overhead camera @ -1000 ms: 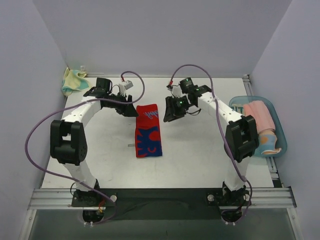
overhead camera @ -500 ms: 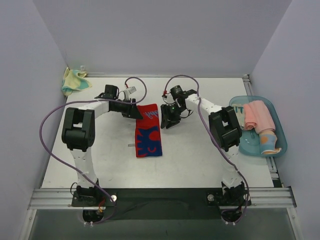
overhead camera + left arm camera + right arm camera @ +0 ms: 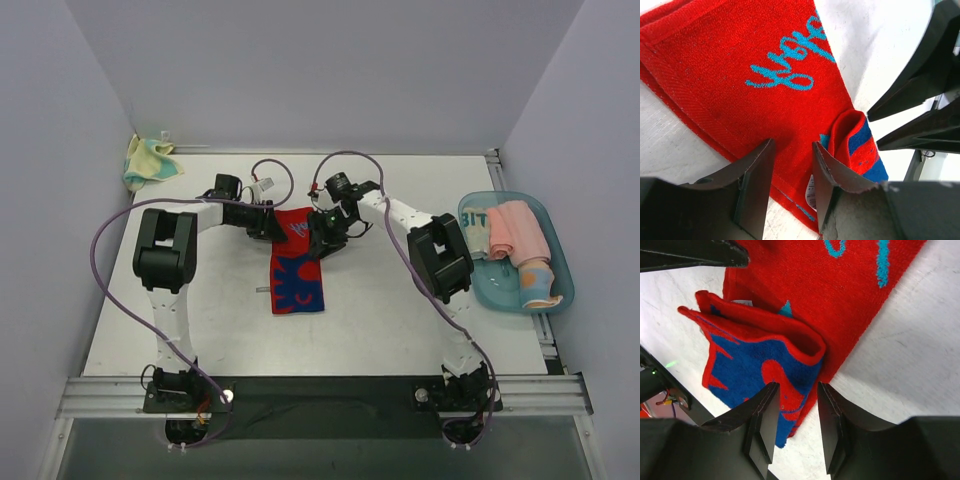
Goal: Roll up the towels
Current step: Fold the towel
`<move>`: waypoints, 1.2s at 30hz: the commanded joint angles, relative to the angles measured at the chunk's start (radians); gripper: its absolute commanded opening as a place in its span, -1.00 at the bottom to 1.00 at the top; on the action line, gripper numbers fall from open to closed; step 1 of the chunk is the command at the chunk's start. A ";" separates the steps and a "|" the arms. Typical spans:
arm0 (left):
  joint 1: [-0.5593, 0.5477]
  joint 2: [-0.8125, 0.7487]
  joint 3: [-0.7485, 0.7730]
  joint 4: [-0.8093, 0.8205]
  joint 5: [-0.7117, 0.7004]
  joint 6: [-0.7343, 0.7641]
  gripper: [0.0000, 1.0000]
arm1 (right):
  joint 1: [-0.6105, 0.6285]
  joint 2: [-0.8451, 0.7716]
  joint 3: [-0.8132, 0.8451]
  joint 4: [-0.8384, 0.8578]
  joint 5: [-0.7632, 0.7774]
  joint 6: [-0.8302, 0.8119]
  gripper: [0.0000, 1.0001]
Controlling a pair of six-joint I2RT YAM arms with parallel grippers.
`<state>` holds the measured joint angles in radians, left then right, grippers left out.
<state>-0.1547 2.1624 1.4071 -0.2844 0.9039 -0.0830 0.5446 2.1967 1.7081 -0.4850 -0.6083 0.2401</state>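
So the red and blue towel point(image 3: 297, 265) is lying flat around the middle of the desk point(image 3: 400, 320), a bit toward the far edge. Its right edge is folded up into a little hump about halfway along, where the red half meets the blue-patterned half.

Both arms are reaching in. The left gripper point(image 3: 270, 224) is over the far left part of the towel, jaws open only a narrow gap, with flat red cloth showing between the fingers point(image 3: 756, 185). It doesn't look like it's got hold of anything.

The right gripper point(image 3: 321, 238) is at the hump. Same narrow gap, with the towel's edge running across it, nothing clearly pinched.

Over by the right edge there's a teal tray point(image 3: 497, 285) holding a pink rolled towel point(image 3: 517, 230), a white towel with teal letters point(image 3: 477, 222) and a peach and blue roll point(image 3: 536, 285).

There's also a crumpled yellow towel point(image 3: 147, 160) in the far left corner.
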 commanded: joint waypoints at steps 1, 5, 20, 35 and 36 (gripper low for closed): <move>-0.002 0.011 0.032 0.030 -0.023 0.000 -0.08 | 0.005 0.026 0.039 -0.021 -0.018 0.013 -0.28; 0.000 0.016 0.026 0.027 -0.031 0.002 -0.10 | 0.005 0.040 0.044 -0.020 -0.018 0.015 -0.28; -0.002 0.019 0.013 0.027 -0.049 0.005 -0.17 | -0.005 -0.032 -0.010 -0.007 -0.065 0.027 -1.00; -0.002 0.022 0.015 0.024 -0.054 0.002 -0.18 | -0.020 -0.046 -0.035 0.013 -0.064 0.036 -1.00; -0.002 0.022 0.015 0.024 -0.056 0.002 -0.17 | -0.021 -0.032 -0.025 0.013 -0.061 0.034 -1.00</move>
<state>-0.1555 2.1643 1.4071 -0.2817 0.8783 -0.0910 0.5289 2.1933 1.6558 -0.4595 -0.6621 0.2691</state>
